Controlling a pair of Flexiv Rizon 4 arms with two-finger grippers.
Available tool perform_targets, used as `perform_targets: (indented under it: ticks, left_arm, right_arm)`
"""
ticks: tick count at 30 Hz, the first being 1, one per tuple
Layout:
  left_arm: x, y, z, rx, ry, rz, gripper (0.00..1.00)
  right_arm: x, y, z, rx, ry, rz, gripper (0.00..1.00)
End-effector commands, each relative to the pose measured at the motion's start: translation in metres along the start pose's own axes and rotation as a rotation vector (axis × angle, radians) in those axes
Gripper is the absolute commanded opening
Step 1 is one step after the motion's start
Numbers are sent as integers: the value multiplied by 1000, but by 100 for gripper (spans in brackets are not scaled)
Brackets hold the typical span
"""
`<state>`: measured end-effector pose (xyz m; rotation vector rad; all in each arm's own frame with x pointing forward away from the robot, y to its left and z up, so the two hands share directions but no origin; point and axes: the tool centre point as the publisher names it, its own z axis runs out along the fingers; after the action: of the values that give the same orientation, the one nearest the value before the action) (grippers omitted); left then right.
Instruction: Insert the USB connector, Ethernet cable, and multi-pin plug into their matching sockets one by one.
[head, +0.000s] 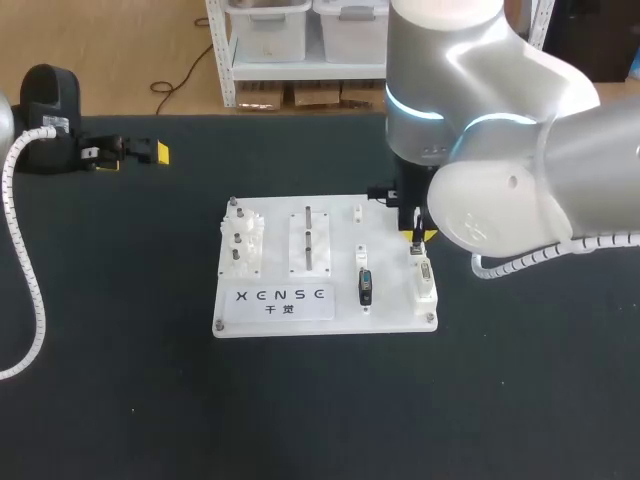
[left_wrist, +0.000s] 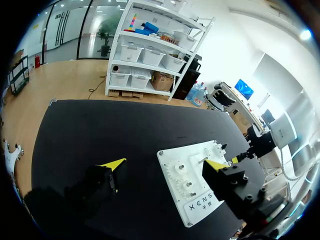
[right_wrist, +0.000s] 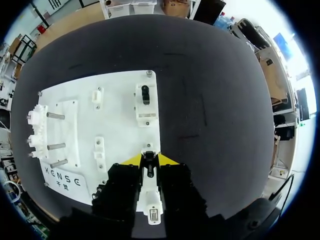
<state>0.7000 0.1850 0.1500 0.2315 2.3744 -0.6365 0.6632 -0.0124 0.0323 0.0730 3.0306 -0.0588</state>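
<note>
Right wrist view: the right pincer (right_wrist: 148, 160) is clamped on a black plug (right_wrist: 151, 192) at the right edge of the board (right_wrist: 120, 115). It is likely the multi-pin one, so its insertion seems in hand. The next move calls for a straight press, square to the socket. The left pincer (left_wrist: 165, 164) hangs apart over the bench (left_wrist: 75, 135), off the board.

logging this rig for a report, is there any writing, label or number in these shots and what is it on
Large dark logo letters, one line, on the white board near its front edge: a brand mark, so not spelled out here.
Two smaller characters just beneath them: part of the same mark.
White sticker on the left arm's black housing: too small to read.
No numbers or signs anywhere else.
</note>
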Motion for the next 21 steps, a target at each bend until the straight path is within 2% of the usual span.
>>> perform_targets:
  ticks: [1, 21]
  left_arm:
    - [0, 0, 0, 0, 0, 0, 100]
    - [0, 0, 0, 0, 0, 0, 100]
  right_arm:
    - [3, -2, 0, -5, -5, -7, 0]
    - [5, -6, 9, 11, 32, 27, 0]
